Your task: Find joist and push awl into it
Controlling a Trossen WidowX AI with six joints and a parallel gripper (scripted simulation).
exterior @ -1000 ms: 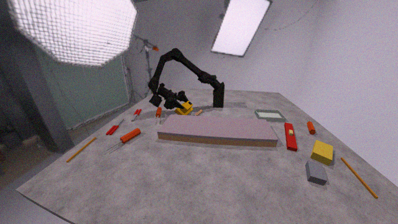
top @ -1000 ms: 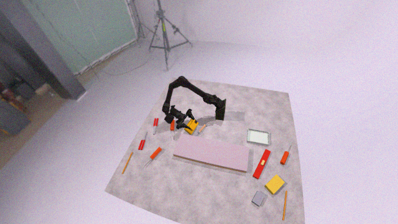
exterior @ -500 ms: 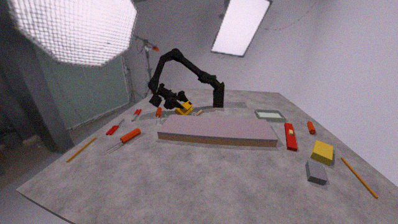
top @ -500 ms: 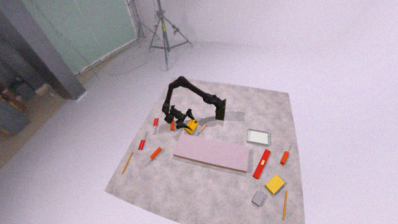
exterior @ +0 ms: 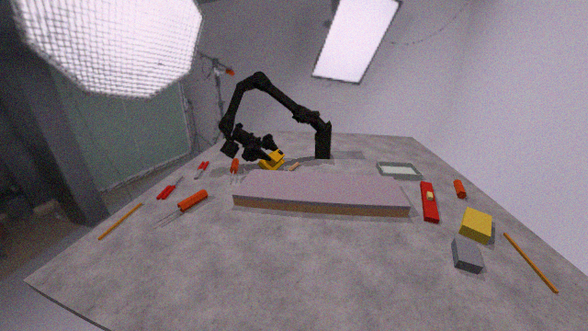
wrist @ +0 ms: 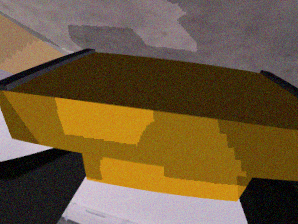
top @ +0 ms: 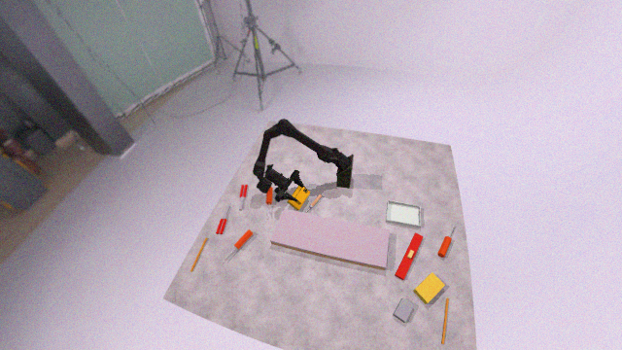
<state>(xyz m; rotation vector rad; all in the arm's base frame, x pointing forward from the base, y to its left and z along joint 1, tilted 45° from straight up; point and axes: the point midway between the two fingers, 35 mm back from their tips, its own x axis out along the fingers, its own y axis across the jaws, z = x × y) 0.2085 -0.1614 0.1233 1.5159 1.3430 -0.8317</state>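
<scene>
The yellow stud finder (top: 299, 200) (exterior: 274, 162) (wrist: 185, 140) is behind the panel's left end, low at the table; whether it touches the table I cannot tell. My gripper (top: 301, 194) (exterior: 274, 154) (wrist: 165, 156) is shut on it, with wide-set fingers along its two sides. The awl (top: 316, 200) (exterior: 294, 166), with a peach handle, lies right beside it, its tip toward the panel. The pink floor panel (top: 335, 238) (exterior: 322, 190) lies in the middle; the joist is hidden. The tray (top: 404, 225) (exterior: 400, 176) stands behind and right of the panel, holding nothing.
An orange screwdriver (top: 269, 195) (exterior: 234, 165) lies just left of the gripper. Another orange tool (top: 243, 239) (exterior: 193, 200) and red-handled tools lie farther left. A red level (top: 408, 257) (exterior: 429, 202), a yellow block (top: 430, 288) (exterior: 476, 224) and a grey block (top: 404, 310) (exterior: 467, 254) lie right of the panel.
</scene>
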